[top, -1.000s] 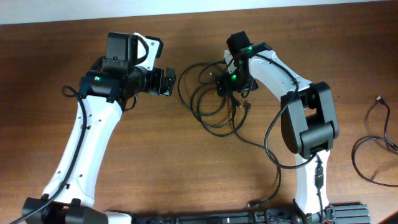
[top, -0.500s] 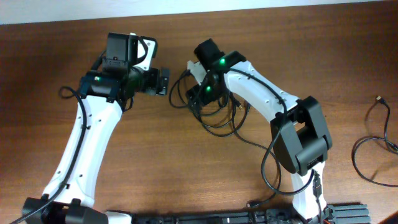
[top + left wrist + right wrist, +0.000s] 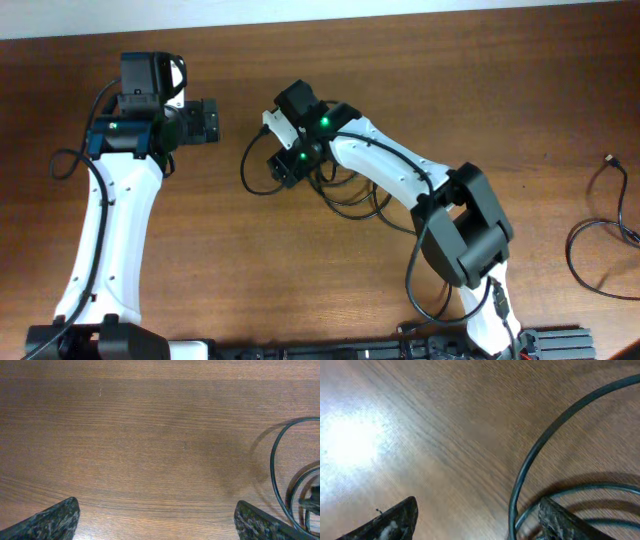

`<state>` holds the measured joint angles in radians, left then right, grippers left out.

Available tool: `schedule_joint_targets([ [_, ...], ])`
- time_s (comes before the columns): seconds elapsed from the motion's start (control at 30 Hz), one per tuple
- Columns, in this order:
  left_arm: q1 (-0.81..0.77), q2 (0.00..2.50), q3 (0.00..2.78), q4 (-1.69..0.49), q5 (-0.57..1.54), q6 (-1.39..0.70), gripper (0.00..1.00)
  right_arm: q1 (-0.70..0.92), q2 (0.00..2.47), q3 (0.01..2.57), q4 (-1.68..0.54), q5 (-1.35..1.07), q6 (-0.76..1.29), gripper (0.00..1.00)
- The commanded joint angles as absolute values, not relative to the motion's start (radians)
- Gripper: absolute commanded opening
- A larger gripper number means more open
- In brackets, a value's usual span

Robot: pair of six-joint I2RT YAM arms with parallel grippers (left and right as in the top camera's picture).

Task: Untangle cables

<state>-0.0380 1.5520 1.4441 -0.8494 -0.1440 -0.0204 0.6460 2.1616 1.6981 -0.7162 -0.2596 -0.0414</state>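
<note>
Starting the untangling: the cables point(image 3: 535, 450) lie mid-worktop toward the far edge. My right gripper point(image 3: 283, 166) is spread wide over one loop, gripping nothing; my left gripper point(image 3: 207, 120) is likewise wide and empty. Next I'd pinch that loop.

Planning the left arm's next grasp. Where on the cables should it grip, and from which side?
Grip the single outer loop bulging left from the cables' tangle. It arches up off the table, clear of the crossing strands, nearest the open left gripper. Probably come down from above on that side, straddling the strand.
</note>
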Motion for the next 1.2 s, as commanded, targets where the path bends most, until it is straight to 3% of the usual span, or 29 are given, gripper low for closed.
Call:
schedule_joint_targets([
  [0.0,-0.036,1.53,1.456,-0.85,-0.154,-0.031,0.99,0.649,2.214,1.693,-0.688,-0.25,-0.045,0.75],
  [0.1,-0.036,1.53,1.456,-0.85,-0.154,-0.031,0.99,0.648,2.248,1.693,-0.661,-0.186,-0.045,0.75],
  [0.23,-0.036,1.53,1.456,-0.85,-0.154,-0.031,0.99,0.648,2.281,1.693,-0.655,-0.183,-0.045,0.6],
  [0.27,-0.036,1.53,1.456,-0.85,-0.154,-0.031,0.99,0.646,2.287,1.692,-0.661,-0.182,-0.045,0.52],
  [0.33,-0.036,1.53,1.456,-0.85,-0.154,-0.031,0.99,0.647,2.287,1.692,-0.661,-0.179,-0.044,0.04],
  [0.47,-0.036,1.53,1.456,-0.85,-0.154,-0.031,0.99,0.64,2.281,1.721,-0.72,-0.152,-0.045,0.04],
  [0.6,-0.036,1.53,1.456,-0.85,-0.154,-0.031,0.99,0.585,2.23,1.875,-0.97,-0.119,-0.045,0.04],
  [0.8,-0.036,1.53,1.456,-0.85,-0.154,-0.031,0.99,0.536,2.156,2.398,-1.438,-0.119,-0.045,0.04],
  [1.03,-0.036,1.53,1.456,-0.85,-0.154,-0.031,0.99,0.494,2.153,3.017,-1.583,-0.118,-0.027,0.04],
  [1.17,-0.036,1.53,1.456,-0.85,-0.154,-0.031,0.99,0.45,2.141,3.128,-1.699,-0.15,0.042,0.04],
])
